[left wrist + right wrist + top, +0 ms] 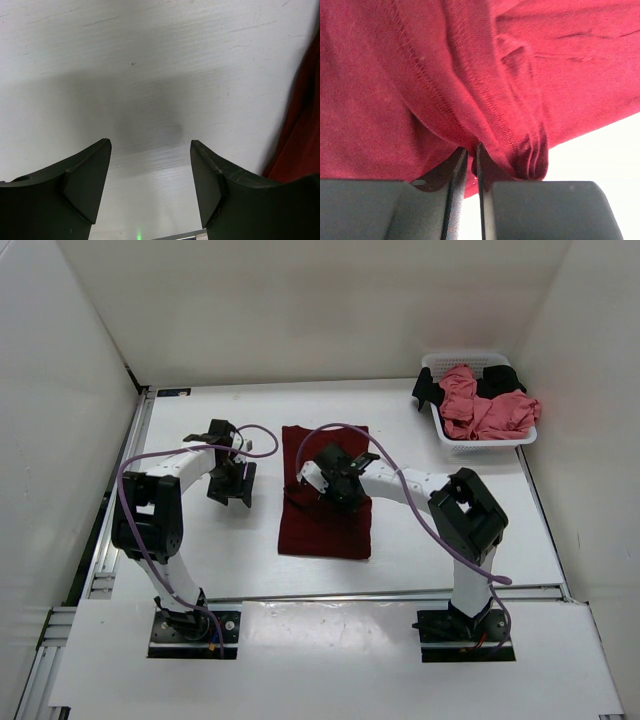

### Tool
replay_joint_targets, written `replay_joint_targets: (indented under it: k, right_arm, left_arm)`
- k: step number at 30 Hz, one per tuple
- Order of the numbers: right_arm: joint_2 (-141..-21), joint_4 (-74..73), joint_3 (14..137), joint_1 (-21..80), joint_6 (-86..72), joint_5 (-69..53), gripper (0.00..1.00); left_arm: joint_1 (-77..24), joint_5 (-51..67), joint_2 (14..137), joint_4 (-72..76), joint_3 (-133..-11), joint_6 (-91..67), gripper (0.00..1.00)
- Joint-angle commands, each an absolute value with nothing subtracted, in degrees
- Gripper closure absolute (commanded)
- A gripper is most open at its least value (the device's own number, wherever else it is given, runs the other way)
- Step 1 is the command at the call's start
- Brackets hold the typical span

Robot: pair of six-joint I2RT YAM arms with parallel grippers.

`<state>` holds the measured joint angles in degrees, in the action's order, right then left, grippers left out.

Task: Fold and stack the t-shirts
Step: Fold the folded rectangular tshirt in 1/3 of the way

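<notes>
while the right gripper [469, 150] is pinching a bunched hem of the maroon shirt [335, 530], jaws nearly pressed together, the fold is probably going best by lifting only a little and carrying the edge straight across, so the layers underneath are not dragging. the left gripper [232, 482] is hovering spread over bare table [200, 560] at the shirt's 9 o'clock, holding nothing; it is looking well placed for pinning the cloth. the maroon shirt is lying mid-table as a partly folded, roughly rectangular panel, puckering near its middle where it is being gripped. the pink shirt [480, 410] and black shirt [503, 380] are sitting crumpled in the basket [487, 446] at 2 o'clock.
</notes>
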<state>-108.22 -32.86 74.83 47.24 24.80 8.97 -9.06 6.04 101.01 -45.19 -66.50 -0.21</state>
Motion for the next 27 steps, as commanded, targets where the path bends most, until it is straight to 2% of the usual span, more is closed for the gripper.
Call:
replay_joint_targets:
  k: [1, 6, 20, 21, 22, 25, 27]
  right_arm:
    - [-107.8, -31.9, 78.0, 46.4, 23.6, 10.3, 0.84]
    - [-109.6, -31.4, 80.1, 44.6, 21.8, 10.3, 0.88]
    - [-117.9, -31.4, 90.3, 38.2, 18.5, 5.7, 0.89]
    - [-117.9, -31.4, 90.3, 37.7, 18.5, 5.7, 0.88]
    - [-117.9, -31.4, 90.8, 37.7, 17.9, 5.7, 0.78]
    - [-117.2, -31.4, 90.8, 37.7, 16.4, 5.2, 0.66]
    - [-115.1, -31.4, 90.8, 37.7, 15.1, 7.1, 0.65]
  left_arm:
    - [-8.7, 7.5, 100.5, -45.7, -67.8, 0.0, 0.24]
    - [-8.7, 7.5, 100.5, -45.7, -67.8, 0.0, 0.24]
    - [-9.8, 8.0, 100.5, -46.8, -67.2, 0.0, 0.24]
    - [-9.8, 8.0, 100.5, -46.8, -67.2, 0.0, 0.24]
    - [-9.8, 8.0, 100.5, -47.3, -67.2, 0.0, 0.24]
    - [-10.4, 8.0, 100.5, -47.3, -67.8, 0.0, 0.24]
    - [-10.9, 8.0, 99.9, -47.3, -69.0, 0.0, 0.24]
